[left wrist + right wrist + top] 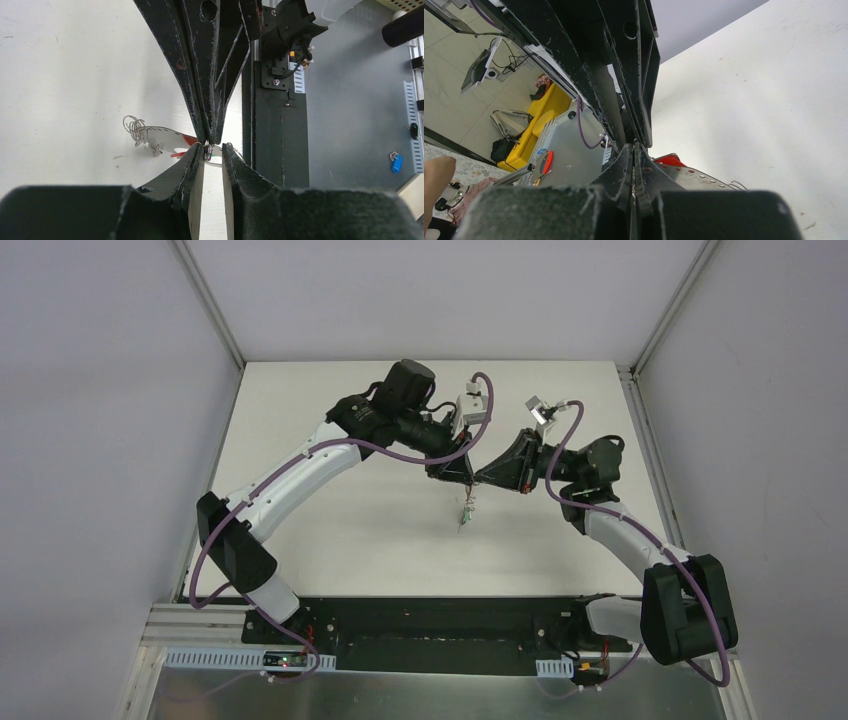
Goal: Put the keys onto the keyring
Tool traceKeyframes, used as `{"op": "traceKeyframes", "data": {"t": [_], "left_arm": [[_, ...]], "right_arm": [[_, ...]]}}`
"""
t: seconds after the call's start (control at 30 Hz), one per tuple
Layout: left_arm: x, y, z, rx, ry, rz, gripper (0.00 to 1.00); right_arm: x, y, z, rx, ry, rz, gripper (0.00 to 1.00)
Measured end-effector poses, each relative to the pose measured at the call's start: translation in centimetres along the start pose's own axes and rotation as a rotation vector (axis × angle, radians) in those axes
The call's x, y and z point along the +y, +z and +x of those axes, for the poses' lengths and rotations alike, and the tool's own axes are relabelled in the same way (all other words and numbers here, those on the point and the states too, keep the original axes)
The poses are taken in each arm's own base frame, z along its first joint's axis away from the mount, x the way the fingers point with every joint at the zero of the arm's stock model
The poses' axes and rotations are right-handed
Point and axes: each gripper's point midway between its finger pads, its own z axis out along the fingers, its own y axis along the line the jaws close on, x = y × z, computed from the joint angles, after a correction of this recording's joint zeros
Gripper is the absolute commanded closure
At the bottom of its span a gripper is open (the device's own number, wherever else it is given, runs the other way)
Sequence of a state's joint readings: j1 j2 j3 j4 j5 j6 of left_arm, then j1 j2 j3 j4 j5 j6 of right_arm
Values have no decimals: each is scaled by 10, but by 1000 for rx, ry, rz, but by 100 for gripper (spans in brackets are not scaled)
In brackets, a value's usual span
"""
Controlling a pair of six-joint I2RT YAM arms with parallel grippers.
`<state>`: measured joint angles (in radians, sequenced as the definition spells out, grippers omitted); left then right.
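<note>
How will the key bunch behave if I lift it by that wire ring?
Probably floppy: the key bunch seems to hang loosely below the right gripper in the top view. Likely light, since a shut fingertip pinch on the thin wire ring appears to carry it. Apt to swing and twist: red key head and wire loops splay at different angles.

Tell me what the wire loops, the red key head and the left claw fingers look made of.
The wire loops: thin bare metal, silvery with a slight glint. The red key head: probably plastic, going by its solid, even colour and smooth face. The left claw fingers: hard black plastic by the look, matte, with edges scuffed pale.
</note>
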<state>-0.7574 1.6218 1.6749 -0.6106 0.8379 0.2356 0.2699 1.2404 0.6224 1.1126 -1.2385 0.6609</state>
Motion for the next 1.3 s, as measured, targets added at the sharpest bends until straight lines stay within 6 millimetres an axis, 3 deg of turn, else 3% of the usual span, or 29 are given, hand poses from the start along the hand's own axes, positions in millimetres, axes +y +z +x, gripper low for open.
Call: {"op": "traceKeyframes", "data": {"t": [0.37, 0.7, 0.87, 1.3], "left_arm": [[-1, 2, 10, 13, -16, 23, 78], [0, 3, 13, 19, -24, 26, 88], [1, 4, 14, 18, -34, 24, 100], [3, -2, 15, 69, -91, -11, 100]], "right_arm": [[0, 0, 1, 6, 3, -3, 100], [0, 0, 1, 6, 3, -3, 100], [1, 0, 1, 7, 3, -4, 100], [-2, 0, 4, 16, -57, 2, 100]]}}
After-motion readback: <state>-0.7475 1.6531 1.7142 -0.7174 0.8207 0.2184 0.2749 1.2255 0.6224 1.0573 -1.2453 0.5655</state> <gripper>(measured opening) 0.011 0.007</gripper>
